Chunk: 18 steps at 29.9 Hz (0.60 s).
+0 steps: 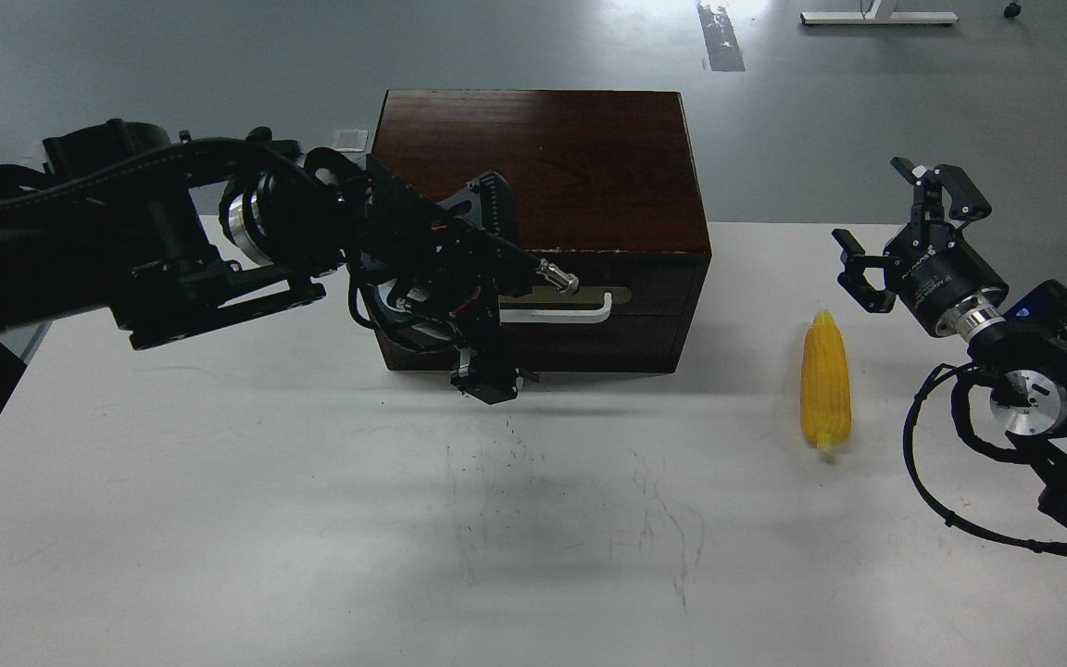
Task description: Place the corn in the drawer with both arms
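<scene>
The corn (825, 380) lies on the white table (219, 519), right of the cabinet, tip pointing away. The drawer (654, 298) is closed in the front of the dark wooden cabinet (543, 167), and its white bar handle (563, 313) shows partly. My left gripper (492, 295) is open in front of the drawer's left part, one finger above the handle's left end and one below it, well above the table. My right gripper (902, 228) is open and empty, in the air just right of and beyond the corn's tip.
The table's right edge runs under my right arm. A white frame base (876, 17) stands on the grey floor far behind. My left arm hides the cabinet's left front corner.
</scene>
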Available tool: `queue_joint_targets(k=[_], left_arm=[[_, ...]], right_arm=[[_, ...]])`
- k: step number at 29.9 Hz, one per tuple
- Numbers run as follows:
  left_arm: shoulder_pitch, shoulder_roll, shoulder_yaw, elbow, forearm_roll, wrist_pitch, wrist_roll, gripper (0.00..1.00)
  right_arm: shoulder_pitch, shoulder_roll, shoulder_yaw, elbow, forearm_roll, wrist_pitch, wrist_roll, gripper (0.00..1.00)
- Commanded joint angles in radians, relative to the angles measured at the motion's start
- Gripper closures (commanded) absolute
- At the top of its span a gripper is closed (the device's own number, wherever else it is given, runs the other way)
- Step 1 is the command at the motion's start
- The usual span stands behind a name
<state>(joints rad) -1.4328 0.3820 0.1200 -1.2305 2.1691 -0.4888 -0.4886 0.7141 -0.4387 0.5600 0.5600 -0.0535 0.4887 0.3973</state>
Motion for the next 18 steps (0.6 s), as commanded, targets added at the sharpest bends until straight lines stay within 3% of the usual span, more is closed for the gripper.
queue_joint_targets(k=[1,18], left_arm=[[0.002,-0.005,0.009,0.002,0.000,0.000,0.000,0.01],[0.005,-0.045,0.018,0.028,0.001,0.000,0.000,0.01]], right_arm=[[-0.008,0.000,0.008,0.000,0.000,0.000,0.000,0.00],[-0.013,-0.011,0.018,0.003,0.001,0.000,0.000,0.00]])
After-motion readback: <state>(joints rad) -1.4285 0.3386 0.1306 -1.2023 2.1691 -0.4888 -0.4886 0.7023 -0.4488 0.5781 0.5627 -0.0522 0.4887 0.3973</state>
